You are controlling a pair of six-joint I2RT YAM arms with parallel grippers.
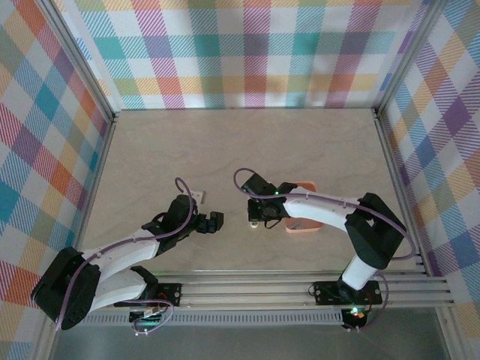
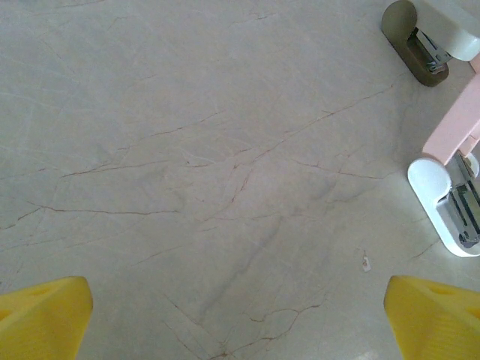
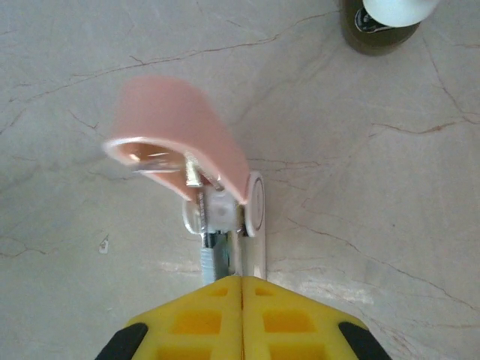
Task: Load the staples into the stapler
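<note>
Right gripper [image 3: 241, 289], yellow fingers, jaws pressed fully together at the near end of the small pink oblong mini stapler [image 3: 180, 135]. The stapler lies on the beige marble-look table [image 1: 225, 150], pink lid tilted up and open, white base and metal channel running back under the fingertips. A ridged grey metallic strip of staples [image 3: 207, 259] sits in that channel, touching the tips; can't tell if it's pinched.

Left gripper [image 2: 240, 315] has its jaws wide apart with nothing between them, low over bare table, and the stapler [image 2: 456, 127] is off to its right.

An olive-brown oblong piece with a white top [image 2: 420, 41] lies just beyond the stapler. From above, the salmon-orange rectangular tray [image 1: 300, 231] lies beside the right gripper [image 1: 259, 214], and the left gripper [image 1: 215, 221] is near it.
</note>
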